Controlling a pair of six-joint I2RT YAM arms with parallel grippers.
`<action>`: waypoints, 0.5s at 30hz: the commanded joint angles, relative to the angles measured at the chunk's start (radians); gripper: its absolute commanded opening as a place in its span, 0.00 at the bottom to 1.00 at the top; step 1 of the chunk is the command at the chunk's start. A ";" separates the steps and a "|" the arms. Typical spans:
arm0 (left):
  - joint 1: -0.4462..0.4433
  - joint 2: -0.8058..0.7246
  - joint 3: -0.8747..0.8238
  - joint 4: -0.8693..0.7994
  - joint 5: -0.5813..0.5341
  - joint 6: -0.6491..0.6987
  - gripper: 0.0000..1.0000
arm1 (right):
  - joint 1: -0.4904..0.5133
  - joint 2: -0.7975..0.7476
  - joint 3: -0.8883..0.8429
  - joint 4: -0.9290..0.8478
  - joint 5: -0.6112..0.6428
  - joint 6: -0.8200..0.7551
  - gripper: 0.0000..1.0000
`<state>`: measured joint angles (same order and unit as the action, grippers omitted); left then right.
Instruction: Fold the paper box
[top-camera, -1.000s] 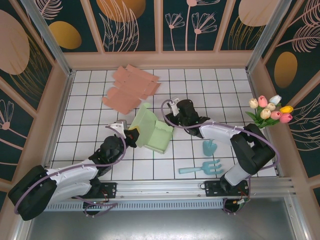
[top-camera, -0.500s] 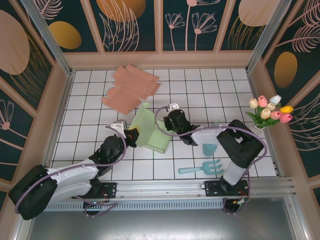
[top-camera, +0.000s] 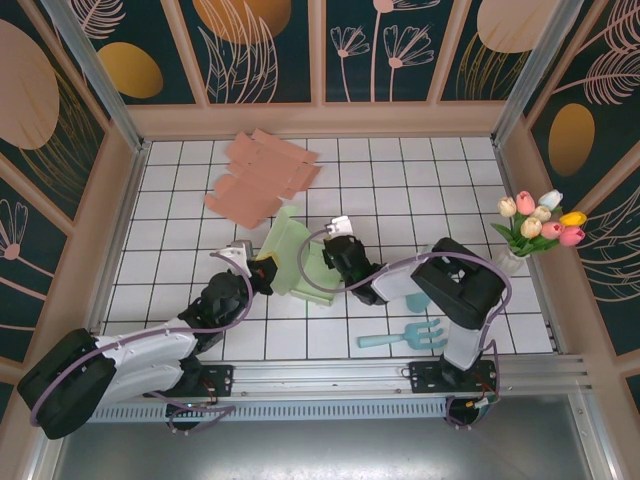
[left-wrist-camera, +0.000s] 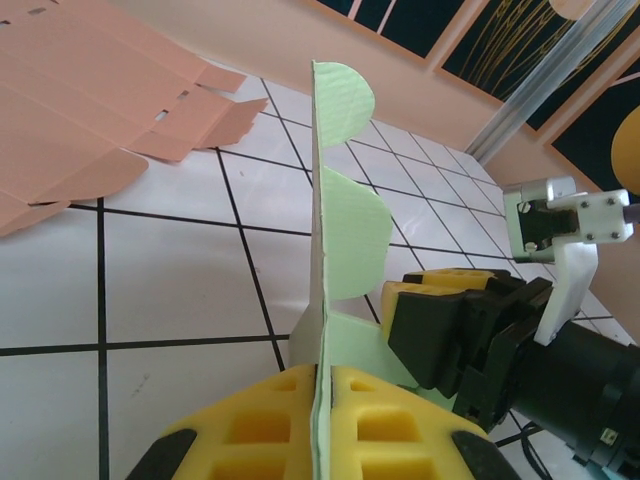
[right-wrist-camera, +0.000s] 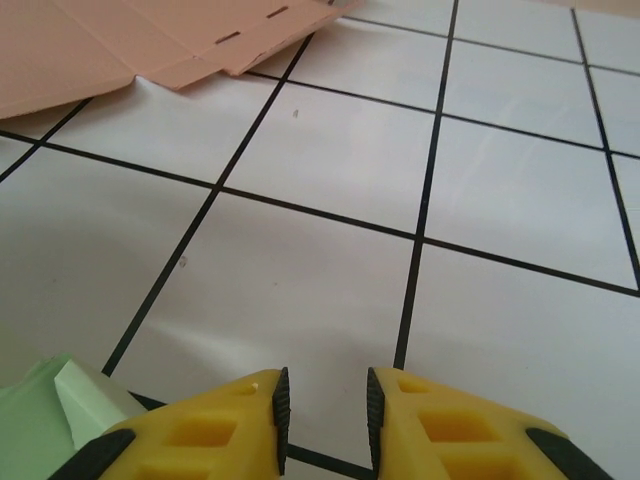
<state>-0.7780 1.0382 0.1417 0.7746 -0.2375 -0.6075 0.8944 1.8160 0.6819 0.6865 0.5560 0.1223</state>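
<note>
Your left gripper (left-wrist-camera: 318, 425) has its jaws pinching the raised outer edge of the green paper box (left-wrist-camera: 345, 220), with the thin card clamped between the yellow fingers (left-wrist-camera: 250, 440). That grip stands one panel upright, rounded tabs along its free edge. It probably gives you a wall to fold against.

From the top view the box (top-camera: 300, 260) sits mid-table between both grippers. It is half formed, one side raised and the rest lying on the tiles.

Your right gripper (top-camera: 328, 262) is at the box's right side. Its jaws are slightly parted with nothing between them, low over the table (right-wrist-camera: 480, 180), and a green corner (right-wrist-camera: 40, 410) shows at its lower left. It looks like a brace or pusher, not a grasp. I can't tell if it actually touches the panel.

**Materials**
- Pink flat box blanks (top-camera: 262, 178), back left: die-cut, slotted, unfolded, matte.
- Green box: pale matte card with a faintly ribbed face, stiff enough to stand on its own, and it should crease cleanly.
- Table: glossy white tiles with black grid lines, likely slippery under card.
- Right side: blue plastic hand fork (top-camera: 405, 337) and a bunch of tulips (top-camera: 540, 222), both well apart from the box.
</note>
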 joint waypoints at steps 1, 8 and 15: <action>0.000 0.011 -0.013 0.019 -0.007 -0.009 0.00 | 0.045 0.078 -0.052 -0.018 0.064 -0.048 0.29; -0.001 0.020 -0.014 0.025 -0.002 -0.009 0.00 | 0.095 0.178 -0.087 0.098 0.145 -0.123 0.27; 0.000 0.028 -0.014 0.031 -0.003 -0.009 0.00 | 0.107 0.230 -0.083 0.092 0.125 -0.149 0.25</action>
<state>-0.7780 1.0496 0.1398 0.7910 -0.2371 -0.6094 0.9745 1.9537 0.6449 0.9909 0.7830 0.0269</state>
